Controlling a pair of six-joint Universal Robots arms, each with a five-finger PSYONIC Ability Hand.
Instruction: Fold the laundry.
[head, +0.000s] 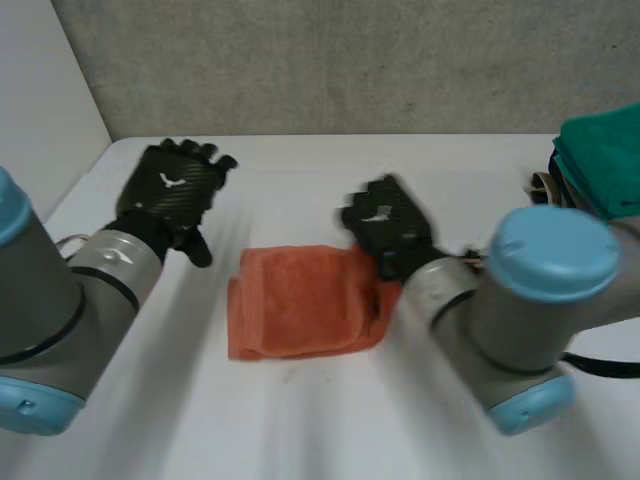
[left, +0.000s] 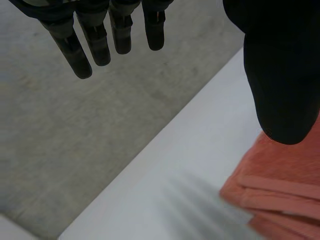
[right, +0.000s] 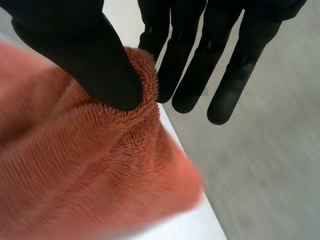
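On the white table (head: 300, 170) before a grey wall (head: 350, 60), the folded orange terry towel (head: 295, 300) lay central, its 2 o'clock corner pinched between thumb and fingers of the right hand (head: 390, 225), the left hand (head: 175, 185) at 10 o'clock straight-fingered and holding nothing, and a green cloth (head: 605, 160) at 3 o'clock cut off by the frame.

The black, carbon-weave-backed left hand (head: 172, 185) and the matching black right hand (head: 388, 225) each have a little white mark on the back. Right behind the hands it's chunky grey cylinder arms (head: 70, 290) with rounded light-blue caps (head: 553, 250).
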